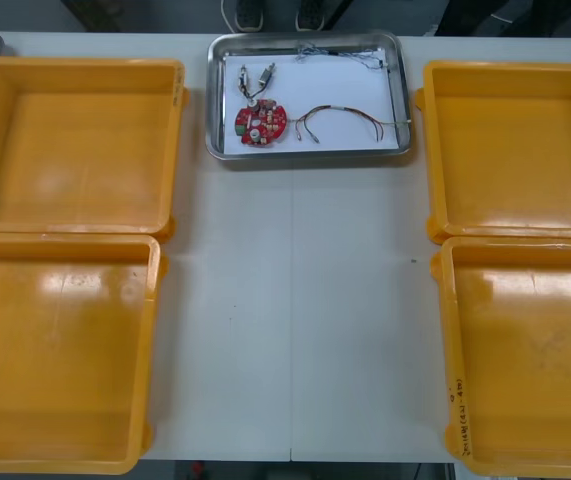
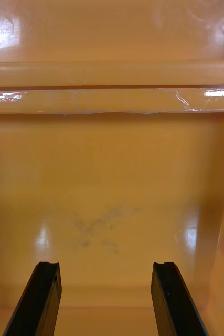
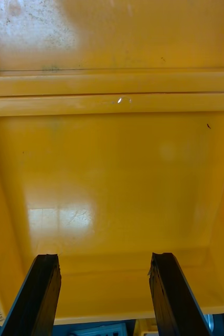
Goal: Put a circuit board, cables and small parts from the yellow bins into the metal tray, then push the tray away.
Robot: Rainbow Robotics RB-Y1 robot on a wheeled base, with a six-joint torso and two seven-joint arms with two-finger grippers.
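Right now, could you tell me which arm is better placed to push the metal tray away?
Right, but narrowly: the left hand and right hand both hang open over their near yellow bins, while the metal tray sits slightly closer to the right bins.

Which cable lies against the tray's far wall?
The twisted blue and white cable, along the far wall of the metal tray; the red and yellow cable lies mid-tray beside the circuit board.

Looks like an electronics assembly workshop or lab: plain light bench [image 1: 295, 320], four shallow yellow bins [image 1: 75, 62] paired at left and right, and a metal tray [image 1: 402, 95] at the far edge holding a round red circuit board [image 1: 260, 122] and cables [image 1: 337, 108].
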